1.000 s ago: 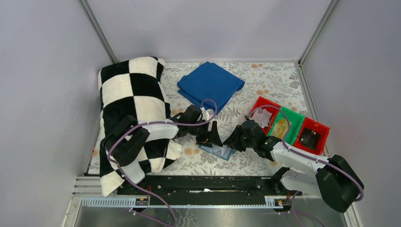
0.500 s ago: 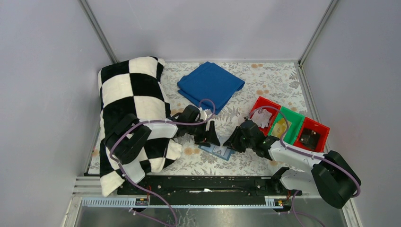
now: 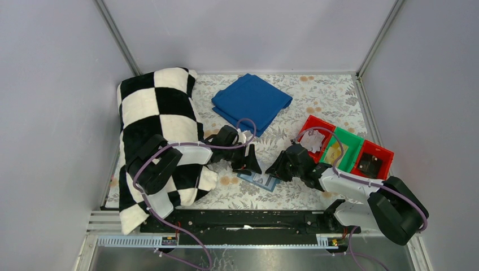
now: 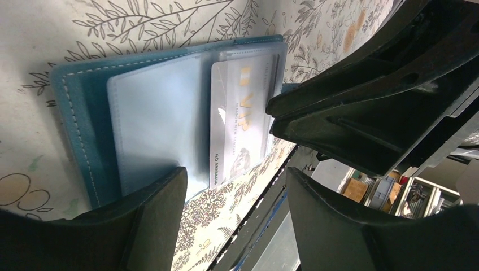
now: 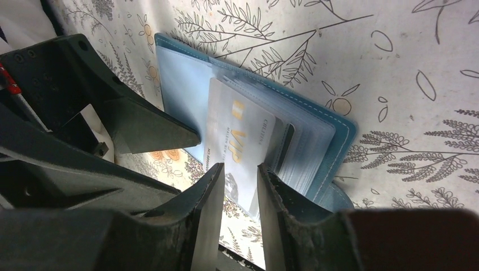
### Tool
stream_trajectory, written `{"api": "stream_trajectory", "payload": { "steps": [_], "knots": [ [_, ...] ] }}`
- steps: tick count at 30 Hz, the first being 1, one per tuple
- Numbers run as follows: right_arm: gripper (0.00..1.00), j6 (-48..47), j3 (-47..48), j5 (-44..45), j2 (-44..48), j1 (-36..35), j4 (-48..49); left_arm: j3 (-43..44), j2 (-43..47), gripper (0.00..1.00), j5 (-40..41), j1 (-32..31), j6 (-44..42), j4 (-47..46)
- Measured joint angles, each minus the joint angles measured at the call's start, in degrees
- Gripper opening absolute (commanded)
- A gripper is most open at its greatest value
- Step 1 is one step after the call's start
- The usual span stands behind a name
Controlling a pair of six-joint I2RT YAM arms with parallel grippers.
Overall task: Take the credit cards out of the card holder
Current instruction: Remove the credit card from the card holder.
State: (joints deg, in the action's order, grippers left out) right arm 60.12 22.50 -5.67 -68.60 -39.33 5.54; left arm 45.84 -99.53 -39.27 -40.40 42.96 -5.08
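The teal card holder [image 3: 261,181] lies open on the floral table between my two grippers. It also shows in the left wrist view [image 4: 85,113] and the right wrist view [image 5: 333,132]. A whitish credit card [image 4: 237,124] with gold "VIP" print sticks partly out of a clear sleeve toward the table's front edge. My left gripper [image 4: 233,186] is open; one of its fingers [image 4: 152,220] rests on the holder's left sleeve. My right gripper [image 5: 240,169] has its jaws a narrow gap apart, straddling the protruding end of the card [image 5: 237,138]. Whether they touch the card I cannot tell.
A folded deep-blue cloth [image 3: 251,101] lies at the back. A black-and-white checkered cushion [image 3: 158,121] fills the left side. A row of red [image 3: 315,135], green [image 3: 344,148] and red [image 3: 374,161] bins stands at the right. The table's front edge is close in front of the holder.
My right gripper has crept a little down toward the card holder. My left gripper has shifted slightly at the holder's left side. The holder has stayed in place.
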Motion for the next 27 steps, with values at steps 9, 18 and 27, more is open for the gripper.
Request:
{"api": "stream_trajectory", "payload": {
  "steps": [9, 18, 27],
  "knots": [
    [0.35, 0.42, -1.9, -0.02, -0.85, 0.0, 5.42, 0.0, -1.16, 0.51, 0.11, 0.83, 0.13, 0.04],
    [0.34, 1.27, -3.1, 0.0, -0.92, 0.0, 7.91, -0.87, -2.08, 0.5, -0.52, 1.64, 1.62, -2.78],
    [0.34, 1.68, -3.54, 0.02, -0.92, 0.0, 8.7, -1.33, -3.61, 0.49, -2.73, 1.86, 3.23, -5.97]
  ]
}}
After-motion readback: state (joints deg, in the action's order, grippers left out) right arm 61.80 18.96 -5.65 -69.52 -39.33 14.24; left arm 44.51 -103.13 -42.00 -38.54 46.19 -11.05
